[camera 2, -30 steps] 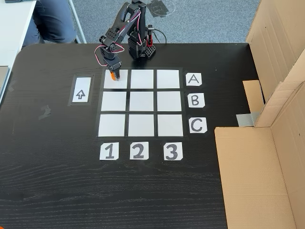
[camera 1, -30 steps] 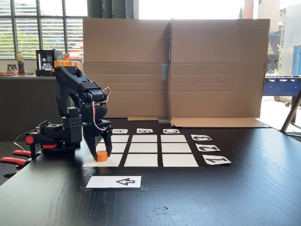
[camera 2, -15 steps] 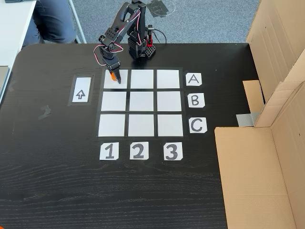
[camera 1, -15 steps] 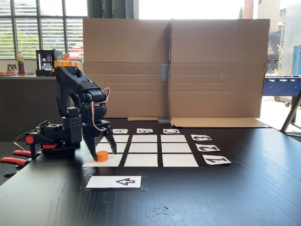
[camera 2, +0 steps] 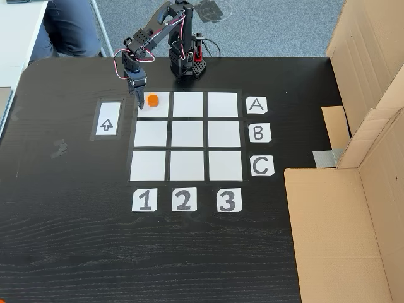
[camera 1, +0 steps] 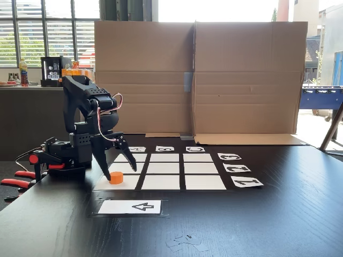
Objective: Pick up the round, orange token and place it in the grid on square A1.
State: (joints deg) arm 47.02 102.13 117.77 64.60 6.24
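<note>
A small, bright orange, roundish plastic token (camera 2: 152, 99) sits flat on a white paper square (camera 2: 158, 108), the corner cell in line with the "A" label (camera 2: 255, 105) and the "1" label (camera 2: 144, 200) of a three-by-three grid (camera 2: 187, 136) of white squares on black backing. In a fixed view from above, that cell is the grid's far left corner; in a fixed view from table level, the token (camera 1: 116, 177) lies on the nearest left cell. The black two-finger tool (camera 1: 122, 165) hangs just above the token with its fingers spread apart, gripping nothing. From above the tool (camera 2: 136, 96) appears just left of the token, over the cell's edge. The token appears placed, so the open fingers suggest a release. A white card with a black arrow (camera 2: 107, 120) lies left of the grid on the dark wooden table (camera 2: 82, 240).
</note>
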